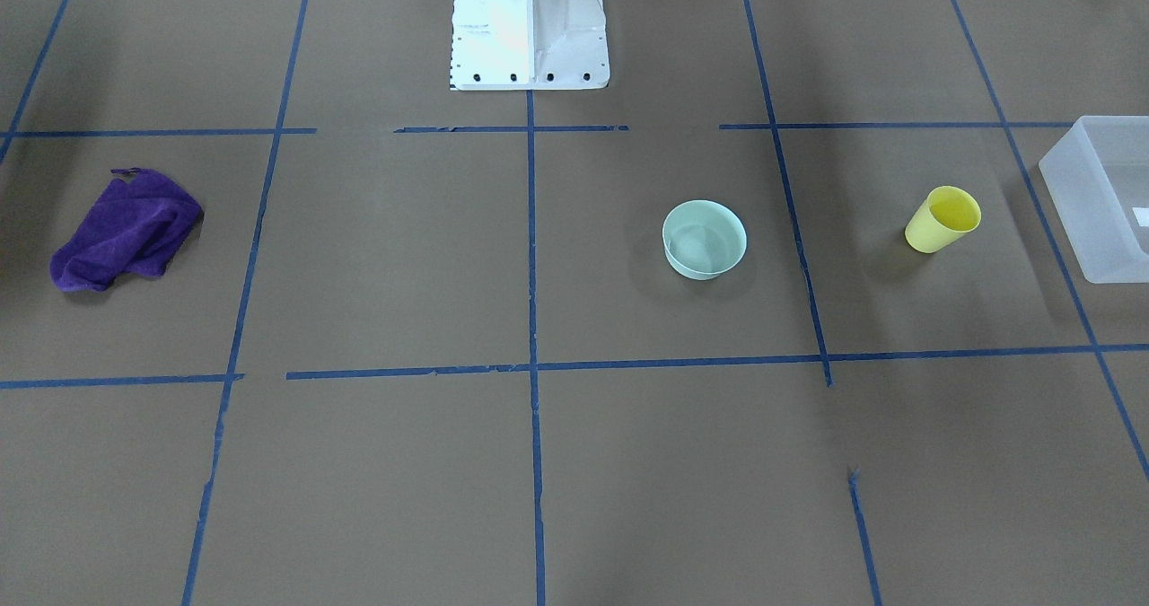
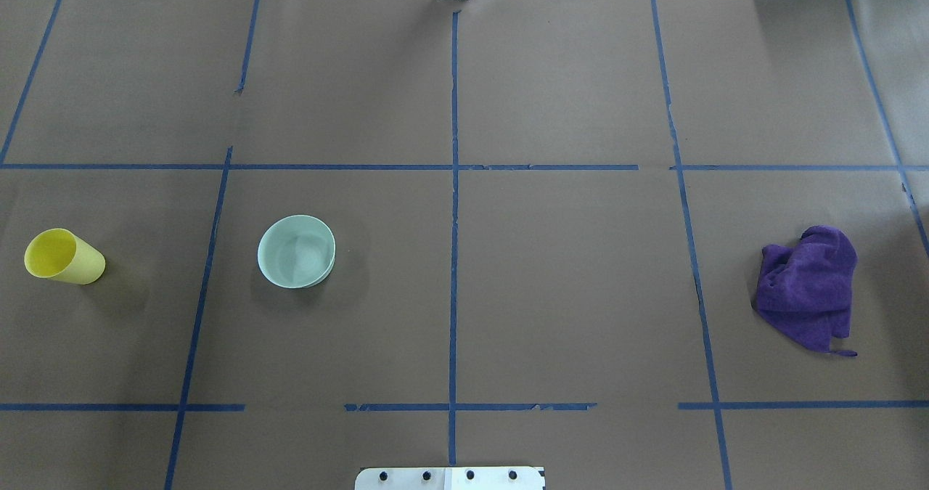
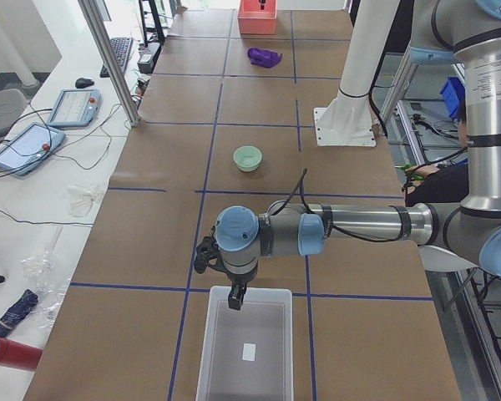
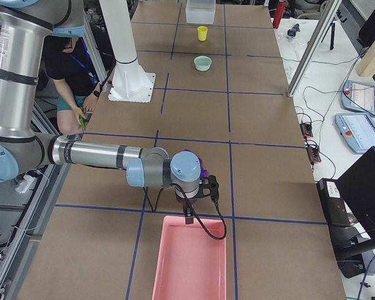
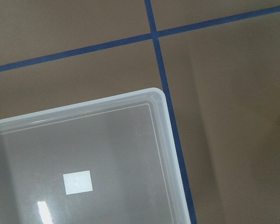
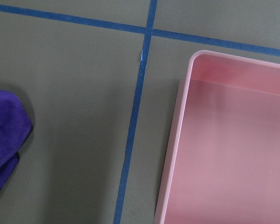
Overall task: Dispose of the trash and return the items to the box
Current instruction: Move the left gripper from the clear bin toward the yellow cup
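Note:
The yellow cup stands upright on the table, also in the overhead view. The mint-green bowl stands open side up beside it. The frosted box is at the table's end; the left wrist view looks down on its corner. My left gripper hangs over the box's edge. My right gripper hangs over a pink bin's edge. I cannot tell whether either is open or shut.
A purple cloth lies crumpled at the far end from the box, next to the pink bin. The robot's white base stands at the table's edge. Blue tape lines cross the brown table.

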`<state>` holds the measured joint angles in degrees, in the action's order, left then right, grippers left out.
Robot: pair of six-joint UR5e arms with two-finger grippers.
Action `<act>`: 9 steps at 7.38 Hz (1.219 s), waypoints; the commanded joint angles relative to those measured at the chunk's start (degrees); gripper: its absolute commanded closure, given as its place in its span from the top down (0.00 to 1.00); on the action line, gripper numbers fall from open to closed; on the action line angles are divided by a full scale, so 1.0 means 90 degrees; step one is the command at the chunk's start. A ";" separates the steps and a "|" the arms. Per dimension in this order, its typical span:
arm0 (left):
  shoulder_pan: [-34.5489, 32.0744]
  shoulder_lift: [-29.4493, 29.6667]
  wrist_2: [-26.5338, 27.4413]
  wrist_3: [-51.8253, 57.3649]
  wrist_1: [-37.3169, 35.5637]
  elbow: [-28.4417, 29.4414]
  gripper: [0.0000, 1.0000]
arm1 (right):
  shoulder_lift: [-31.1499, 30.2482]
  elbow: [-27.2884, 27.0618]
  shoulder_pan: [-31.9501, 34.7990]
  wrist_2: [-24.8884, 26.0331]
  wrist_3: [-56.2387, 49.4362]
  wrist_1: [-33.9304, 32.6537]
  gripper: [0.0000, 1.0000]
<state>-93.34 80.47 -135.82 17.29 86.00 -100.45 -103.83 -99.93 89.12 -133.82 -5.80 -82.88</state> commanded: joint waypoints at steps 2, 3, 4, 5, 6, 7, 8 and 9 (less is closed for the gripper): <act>-0.0010 0.0073 -0.0007 0.0042 0.0014 -0.0060 1.00 | 0.0004 0.0009 0.0000 -0.0004 0.0010 0.0000 1.00; 0.0019 0.0131 -0.0016 0.0042 0.0092 -0.0070 1.00 | 0.0004 0.0019 0.0000 -0.0004 0.0010 -0.0009 1.00; 0.0020 0.0189 0.0003 0.0033 0.0402 -0.0050 1.00 | 0.0004 0.0019 0.0000 -0.0014 0.0058 -0.0009 1.00; 0.0029 0.0315 0.0003 0.0023 0.0859 -0.0050 1.00 | 0.0071 -0.0126 -0.0010 -0.0062 0.0068 0.0029 1.00; 0.0136 0.0529 -0.0007 0.0023 0.1309 0.0027 1.00 | 0.0111 -0.0166 -0.0010 -0.0043 0.0088 0.0349 1.00; 0.0156 0.0638 -0.0026 -0.0016 0.1942 0.0047 1.00 | 0.0140 -0.0157 -0.0010 -0.0005 0.0098 0.0816 1.00; 0.0156 0.0658 -0.0036 -0.0026 0.2779 0.0144 1.00 | 0.0324 -0.0138 -0.0010 -0.0024 0.0108 0.1207 1.00; 0.0156 0.0678 -0.0036 -0.0161 0.3523 0.0184 1.00 | 0.0374 -0.0108 -0.0019 -0.0024 0.0108 0.1405 1.00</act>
<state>-92.00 86.16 -136.08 16.83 109.15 -99.41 -101.44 -101.14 89.00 -134.02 -4.89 -73.47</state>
